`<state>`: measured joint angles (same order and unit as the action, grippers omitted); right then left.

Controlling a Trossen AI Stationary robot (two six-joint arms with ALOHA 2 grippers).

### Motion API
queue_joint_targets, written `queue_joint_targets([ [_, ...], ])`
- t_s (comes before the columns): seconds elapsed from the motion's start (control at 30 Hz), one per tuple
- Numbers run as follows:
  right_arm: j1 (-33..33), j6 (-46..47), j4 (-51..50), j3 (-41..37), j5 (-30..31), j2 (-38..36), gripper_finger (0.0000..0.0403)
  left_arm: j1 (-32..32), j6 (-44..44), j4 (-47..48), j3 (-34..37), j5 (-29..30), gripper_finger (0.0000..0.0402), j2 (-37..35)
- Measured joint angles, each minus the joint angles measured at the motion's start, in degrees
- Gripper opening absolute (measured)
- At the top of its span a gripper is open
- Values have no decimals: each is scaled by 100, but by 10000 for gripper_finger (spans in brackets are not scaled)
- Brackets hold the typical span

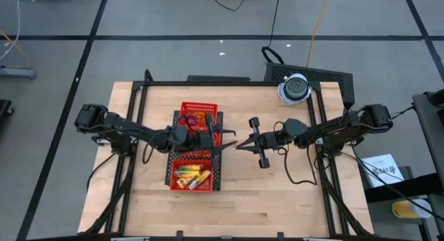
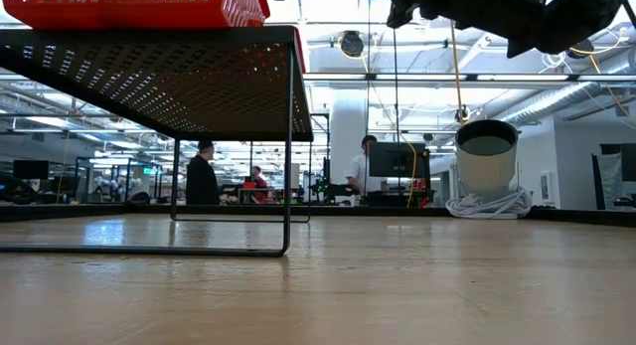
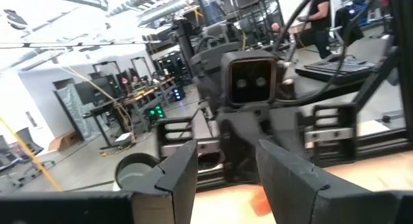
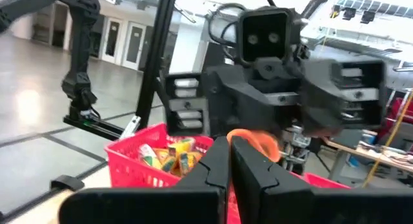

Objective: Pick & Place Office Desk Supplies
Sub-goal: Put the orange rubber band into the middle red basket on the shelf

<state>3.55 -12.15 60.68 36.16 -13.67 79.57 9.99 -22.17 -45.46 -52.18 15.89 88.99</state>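
Both arms meet nose to nose over the counter. The left pincer hangs released beside the red tray, where the supplies lie. The right pincer is clenched, with an orange band just beyond its tips.

Two dark jointed arms trailing looped black cables.

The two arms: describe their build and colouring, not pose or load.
Both are dark, near-black jointed arms trailing black cables. The left gripper and right gripper have flat, dark, angular fingers. Each wrist carries a boxy black camera housing with two round lenses.
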Motion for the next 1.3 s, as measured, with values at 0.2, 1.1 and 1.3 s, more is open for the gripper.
queue_joint_targets([
  [0.2,0,-159,98,0,214,-2,0,5,67,12,0,-100,166,0],
  [1.1,63,11,625,164,474,9,0,16,128,-250,0,-1093,166,-4],
  [1.3,172,-59,744,192,463,200,0,14,-159,-273,0,-831,166,-7],
])
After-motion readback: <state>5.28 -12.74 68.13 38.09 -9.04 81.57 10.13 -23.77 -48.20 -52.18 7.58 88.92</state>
